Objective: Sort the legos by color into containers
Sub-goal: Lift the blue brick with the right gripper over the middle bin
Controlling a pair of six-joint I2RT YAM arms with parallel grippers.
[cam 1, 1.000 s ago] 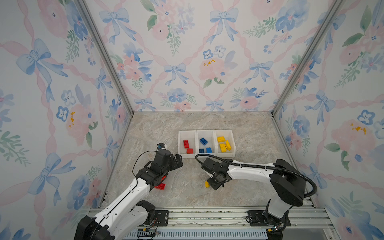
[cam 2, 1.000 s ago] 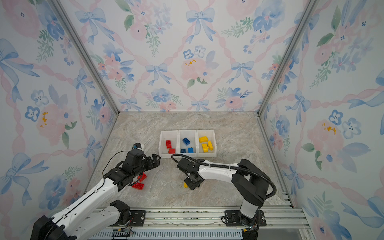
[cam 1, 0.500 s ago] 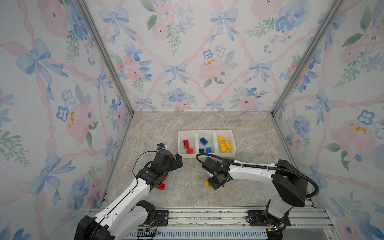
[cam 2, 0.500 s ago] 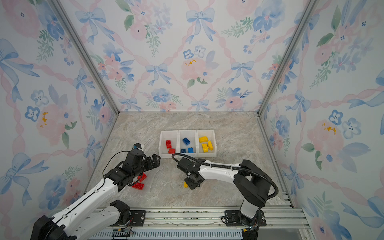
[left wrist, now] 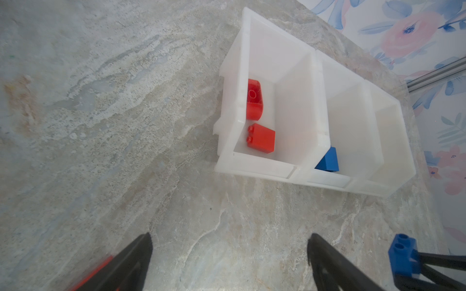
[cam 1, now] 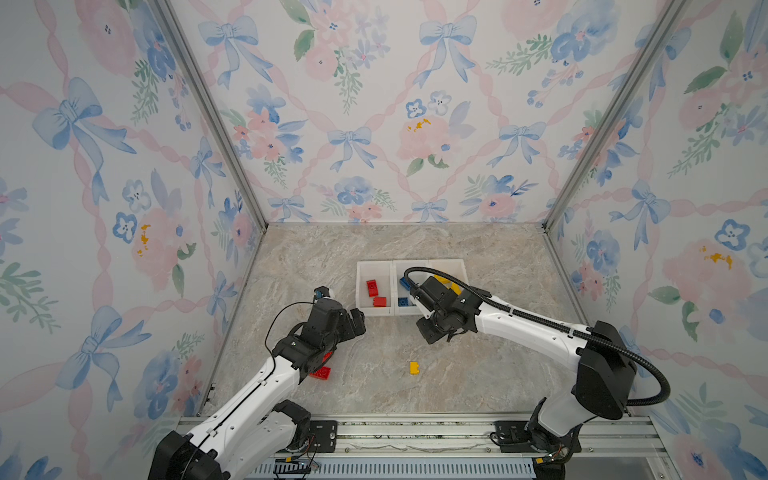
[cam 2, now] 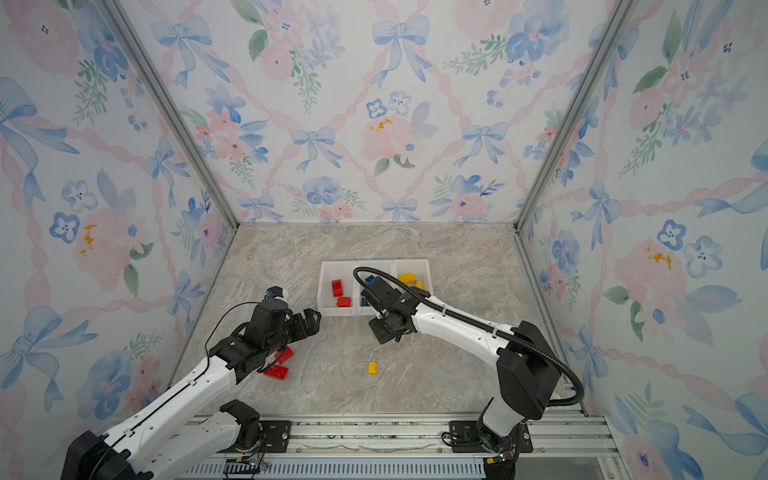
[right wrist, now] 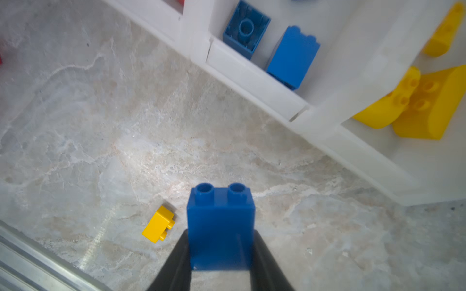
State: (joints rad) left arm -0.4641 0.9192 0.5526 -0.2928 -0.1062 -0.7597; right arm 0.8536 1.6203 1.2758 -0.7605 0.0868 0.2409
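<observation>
R arm: right gripper (right wrist: 220,252) pinched narrow on a blue two-stud brick (right wrist: 220,221), carried clear of the marble table (cam 1: 478,374). It hangs just in front of the white bin row (cam 1: 360,291), centre of both top views, nearest the middle bin. Judged bound for that bin, since three blue bricks (right wrist: 292,56) already lie there. The reds (left wrist: 261,138) are in the left-end bin and the yellows (right wrist: 416,105) in the right-end bin.

L arm: left gripper (left wrist: 229,252) spread wide and empty, left of the bins, probably held back to leave room.

Unsorted: one yellow brick (cam 1: 414,368) at lower centre; red bricks (cam 2: 276,371) beneath the left arm.
</observation>
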